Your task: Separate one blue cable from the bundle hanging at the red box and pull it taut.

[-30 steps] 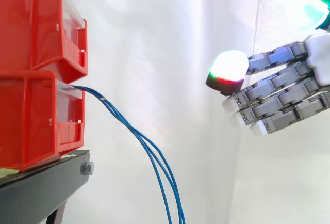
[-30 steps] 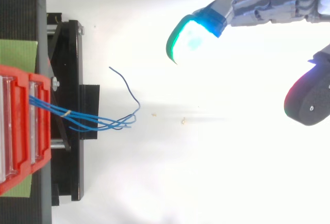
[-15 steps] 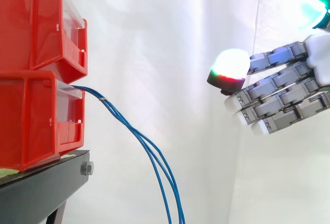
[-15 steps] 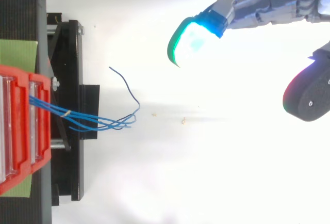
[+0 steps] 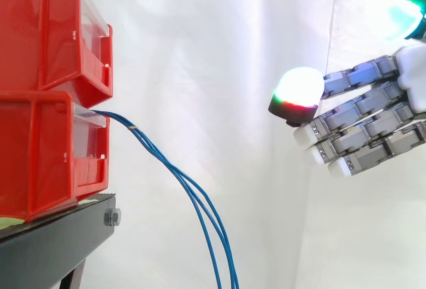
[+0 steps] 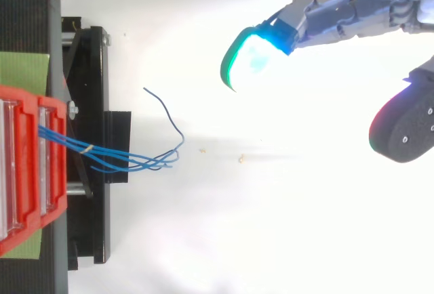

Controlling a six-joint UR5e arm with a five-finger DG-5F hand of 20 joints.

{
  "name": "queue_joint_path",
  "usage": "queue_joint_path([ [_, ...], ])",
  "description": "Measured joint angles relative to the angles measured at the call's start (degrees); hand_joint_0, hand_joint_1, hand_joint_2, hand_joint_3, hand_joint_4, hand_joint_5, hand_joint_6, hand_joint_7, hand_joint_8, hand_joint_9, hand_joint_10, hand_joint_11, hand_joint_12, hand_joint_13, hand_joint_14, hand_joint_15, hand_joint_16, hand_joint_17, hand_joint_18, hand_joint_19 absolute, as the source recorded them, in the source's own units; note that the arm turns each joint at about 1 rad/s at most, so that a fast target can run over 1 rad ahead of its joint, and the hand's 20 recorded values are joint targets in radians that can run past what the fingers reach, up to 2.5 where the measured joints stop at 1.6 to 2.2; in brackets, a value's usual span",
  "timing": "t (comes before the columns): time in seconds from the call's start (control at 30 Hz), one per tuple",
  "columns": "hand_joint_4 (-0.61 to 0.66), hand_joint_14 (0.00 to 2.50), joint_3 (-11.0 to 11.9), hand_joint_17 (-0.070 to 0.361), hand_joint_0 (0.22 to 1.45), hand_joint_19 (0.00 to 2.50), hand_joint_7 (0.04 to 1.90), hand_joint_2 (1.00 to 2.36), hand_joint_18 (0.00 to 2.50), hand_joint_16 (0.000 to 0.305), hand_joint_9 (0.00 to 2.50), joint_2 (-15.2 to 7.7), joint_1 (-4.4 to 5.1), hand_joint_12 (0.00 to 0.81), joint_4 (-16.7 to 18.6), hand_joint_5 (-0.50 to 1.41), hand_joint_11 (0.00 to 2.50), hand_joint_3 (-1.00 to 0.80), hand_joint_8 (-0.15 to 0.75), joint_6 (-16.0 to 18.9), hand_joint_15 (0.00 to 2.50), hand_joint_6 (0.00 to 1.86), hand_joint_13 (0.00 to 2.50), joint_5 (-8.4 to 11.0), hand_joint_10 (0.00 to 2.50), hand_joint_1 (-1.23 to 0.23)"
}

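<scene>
While the thin blue cable bundle (image 5: 150, 145) hangs untouched from the lower red plastic box (image 5: 46, 149) at left, the grey robot hand (image 5: 373, 126) hovers well apart at right, fingers straight and spread, holding nothing. Separating one strand and pulling taut both remain. Cable ends cut off below in side view; strand count unclear.

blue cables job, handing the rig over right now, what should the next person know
Hand: open, fingers straight, holding nothing, off to the right of the cables and apart from them.
Cables: the bundle comes out of the lower red bin and droops down, slack.
Done: nothing; no cable separated yet.
Left: reach in, pinch one cable, pull it taut.
</scene>
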Motion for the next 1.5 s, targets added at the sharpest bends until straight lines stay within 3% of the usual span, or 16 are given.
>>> queue_joint_path([
  [0.3, 0.22, 0.0, 0.01, 0.059, 0.57, 0.0, 0.64, 1.0, 0.24, 0.026, 0.37, -2.98, 0.88, 0.248, 9.38, -0.25, 0.0, -0.5, 0.287, -0.13, 0.0, 0.5, 0.3, 4.62, 0.0, -0.73],
  [0.47, 0.23, 0.0, 0.0, 0.058, 0.57, 0.0, 0.64, 1.0, 0.24, 0.026, 0.38, -4.52, 1.45, 0.248, 13.18, -0.25, 0.0, -0.5, 0.29, -0.23, 0.0, 0.5, 0.31, 5.93, 0.0, -0.73],
  [0.63, 0.24, 0.0, 0.04, 0.058, 0.58, 0.0, 0.65, 1.0, 0.25, 0.026, 0.4, -5.7, 2.45, 0.246, 17.11, -0.24, 0.0, -0.5, 0.293, -1.29, 0.0, 0.5, 0.32, 8.33, 0.0, -0.73],
  [0.93, 0.25, 0.0, 0.02, 0.059, 0.58, 0.0, 0.65, 1.0, 0.28, 0.026, 0.42, -6.41, 4.46, 0.246, 18.0, -0.24, 0.0, -0.5, 0.298, -2.97, 0.0, 0.5, 0.34, 13.8, 0.0, -0.73],
  [1.27, 0.26, 0.0, 1.07, 0.059, 0.58, 0.0, 0.65, 1.0, 0.29, 0.026, 0.45, -9.94, 6.03, 0.247, 18.98, -0.24, 0.0, -0.5, 0.303, -2.95, 0.0, 0.5, 0.35, 14.37, 0.0, -0.72],
  [1.5, 0.26, 0.0, 4.51, 0.059, 0.58, 0.0, 0.65, 1.0, 0.31, 0.026, 0.47, -14.28, 6.61, 0.248, 18.91, -0.24, 0.0, -0.5, 0.308, -1.37, 0.0, 0.5, 0.37, 14.3, 0.0, -0.72],
])
